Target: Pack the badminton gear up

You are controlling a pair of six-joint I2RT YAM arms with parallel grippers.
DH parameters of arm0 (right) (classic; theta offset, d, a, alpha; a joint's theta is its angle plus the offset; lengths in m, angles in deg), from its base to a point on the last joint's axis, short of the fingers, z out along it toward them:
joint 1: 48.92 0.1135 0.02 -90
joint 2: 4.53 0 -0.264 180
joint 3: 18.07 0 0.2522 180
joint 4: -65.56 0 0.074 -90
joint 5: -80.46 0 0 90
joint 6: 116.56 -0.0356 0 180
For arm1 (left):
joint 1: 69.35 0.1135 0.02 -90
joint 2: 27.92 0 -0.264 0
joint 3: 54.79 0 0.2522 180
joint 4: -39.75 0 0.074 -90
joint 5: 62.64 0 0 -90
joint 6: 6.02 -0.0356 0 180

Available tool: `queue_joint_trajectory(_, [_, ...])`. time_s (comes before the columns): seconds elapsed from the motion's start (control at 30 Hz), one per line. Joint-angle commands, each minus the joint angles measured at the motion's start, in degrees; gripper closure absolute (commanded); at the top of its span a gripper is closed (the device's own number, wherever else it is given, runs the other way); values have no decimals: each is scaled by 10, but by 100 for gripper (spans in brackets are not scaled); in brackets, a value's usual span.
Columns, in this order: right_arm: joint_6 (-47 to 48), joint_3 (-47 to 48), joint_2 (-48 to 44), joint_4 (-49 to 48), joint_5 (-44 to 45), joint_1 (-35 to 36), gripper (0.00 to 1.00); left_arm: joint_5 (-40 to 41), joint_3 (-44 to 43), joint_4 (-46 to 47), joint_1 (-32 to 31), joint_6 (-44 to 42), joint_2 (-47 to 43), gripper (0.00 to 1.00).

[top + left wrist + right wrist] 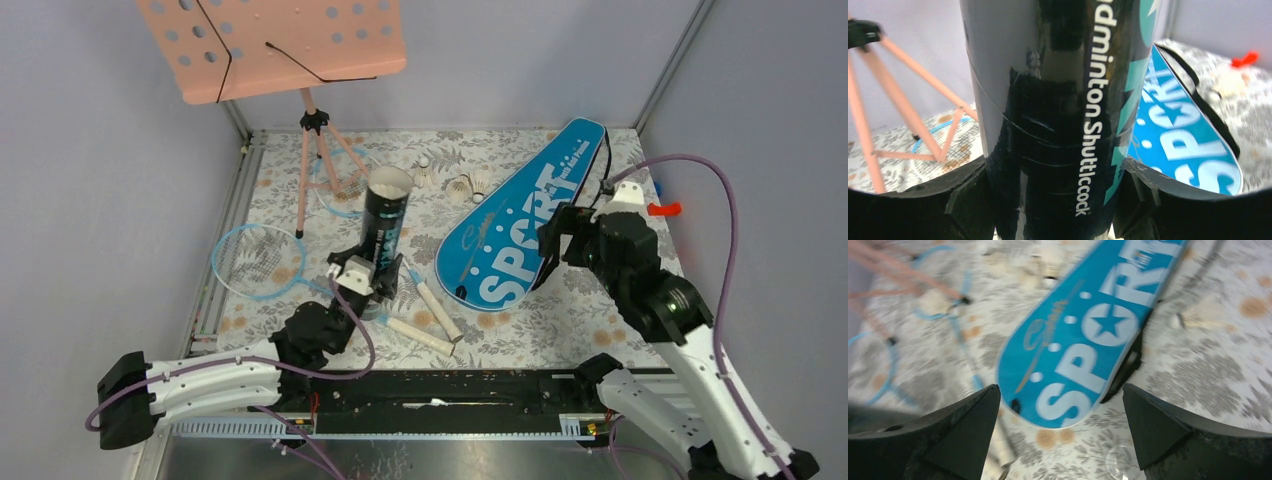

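We are seeing left gripper clamping upright tube mid-tabletop, fingers round tube's lower part. Right gripper hanging wide, holding nothing, by right edge of SPORT bag at right. Shuttlecocks blurring beyond bag; stand legs partly hiding far racket.

Your left gripper, low and left of centre, clamps the tube; your right gripper hangs raised on the right, jaws spread wide, holding nothing.
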Motion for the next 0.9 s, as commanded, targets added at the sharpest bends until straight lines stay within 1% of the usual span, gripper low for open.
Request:
queue_joint_trajectory(0.0, [-4, -49, 44, -29, -98, -177, 0, 103, -12, 85, -1, 34, -37, 85])
queue_joint_trajectory(0.07, [-2, -64, 91, -53, -157, -273, 0, 109, -7, 84, -1, 29, -48, 85])
queue_joint_trajectory(0.2, [18, -64, 207, -104, -206, -394, 0, 134, -1, 90, 0, 26, -46, 85])
queue_joint_trajectory(0.37, [40, -9, 370, -167, -224, -476, 0, 140, 5, 111, 0, 16, -32, 86])
queue_joint_trajectory(0.53, [96, 80, 509, -166, -245, -501, 0, 121, 9, 127, 1, 24, -19, 86])
queue_joint_trajectory(0.7, [107, 127, 598, -169, -270, -515, 1, 109, 5, 128, 1, 25, -1, 86])
queue_joint_trajectory(0.8, [104, 144, 633, -160, -319, -518, 11, 104, 2, 133, 1, 20, 10, 86])
queue_joint_trajectory(0.87, [97, 153, 648, -141, -330, -518, 19, 103, -1, 132, 1, 16, 18, 87])
